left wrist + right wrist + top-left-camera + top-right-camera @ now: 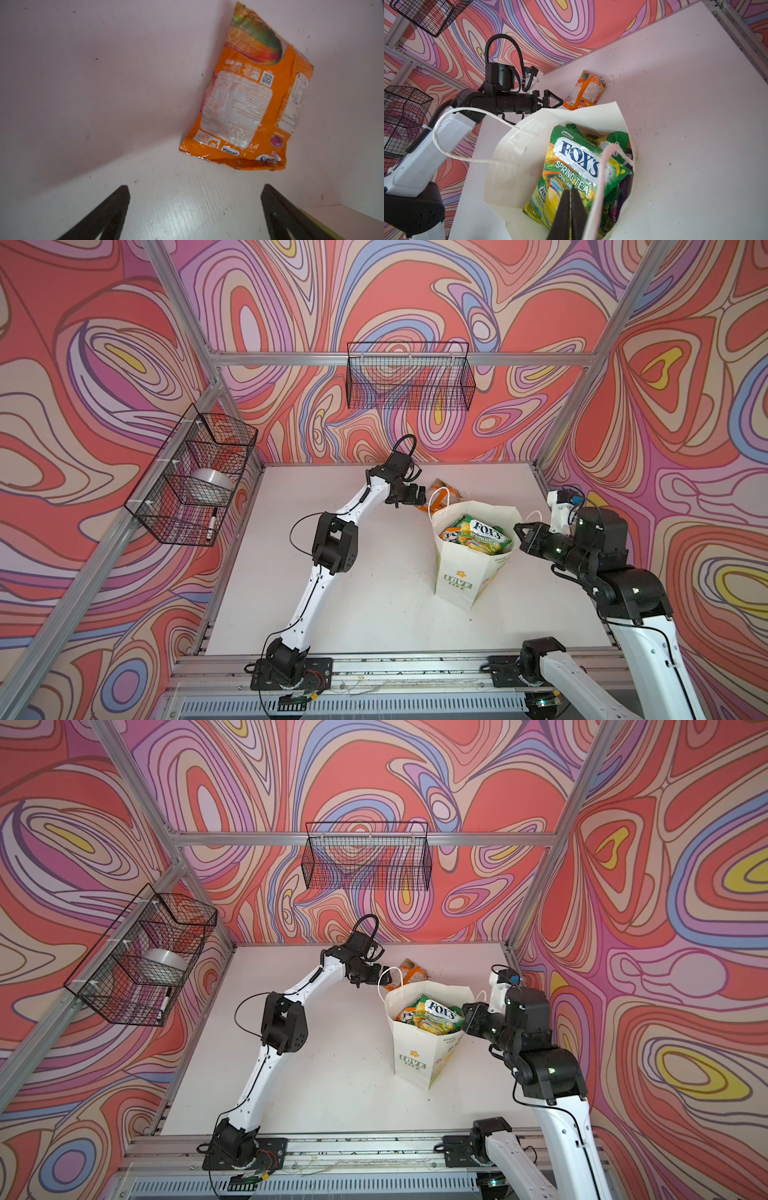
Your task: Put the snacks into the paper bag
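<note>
The left wrist view shows the orange packet (239, 104) label-side up near the table's (93, 93) far edge. The left gripper (195, 187) reaches toward it, spread wide. The right gripper (571, 192) is pinched shut at the paper bag's (512, 149) rim.

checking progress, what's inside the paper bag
Green FOX'S packets fill the paper bag, a Spring Tea packet on top, a purple packet beside it. Whatever lies beneath them is covered.
</note>
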Tool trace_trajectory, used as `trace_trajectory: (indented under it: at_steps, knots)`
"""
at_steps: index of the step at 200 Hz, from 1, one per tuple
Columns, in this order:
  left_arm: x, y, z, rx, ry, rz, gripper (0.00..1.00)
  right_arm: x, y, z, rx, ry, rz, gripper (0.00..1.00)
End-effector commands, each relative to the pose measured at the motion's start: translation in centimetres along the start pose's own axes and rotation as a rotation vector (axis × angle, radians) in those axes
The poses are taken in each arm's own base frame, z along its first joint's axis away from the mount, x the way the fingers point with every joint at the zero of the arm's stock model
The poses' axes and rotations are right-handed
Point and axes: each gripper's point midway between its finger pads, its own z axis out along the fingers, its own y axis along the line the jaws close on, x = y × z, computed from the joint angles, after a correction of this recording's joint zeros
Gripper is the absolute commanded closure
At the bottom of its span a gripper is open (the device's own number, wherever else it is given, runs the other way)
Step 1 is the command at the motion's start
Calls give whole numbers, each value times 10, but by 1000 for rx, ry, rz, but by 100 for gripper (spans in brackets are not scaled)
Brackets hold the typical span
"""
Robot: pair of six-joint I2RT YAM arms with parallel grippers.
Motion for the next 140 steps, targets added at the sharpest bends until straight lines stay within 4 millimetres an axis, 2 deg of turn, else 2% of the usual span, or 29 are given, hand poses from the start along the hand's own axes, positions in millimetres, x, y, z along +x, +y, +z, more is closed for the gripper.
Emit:
trace_trajectory:
  at_steps: [1,37,69,81,112,122,140]
  knots:
    - [17,-6,3,34,82,43,1,-18,12,-5,-39,-58,3,100]
    - [20,-10,15,64,89,1,7,-19,14,-1,-53,-56,13,100]
    - [19,-1,25,31,78,-86,13,-18,14,1,-57,-50,16,100]
    - [21,1,30,23,86,-138,22,-18,14,0,-57,-51,14,100]
    - [21,6,31,-40,70,-203,36,-18,15,-2,-57,-52,7,100]
    - [21,2,29,-21,76,-212,38,-17,15,-3,-58,-52,5,100]
    - [18,-18,25,90,75,-208,37,-17,15,-2,-63,-55,-1,100]
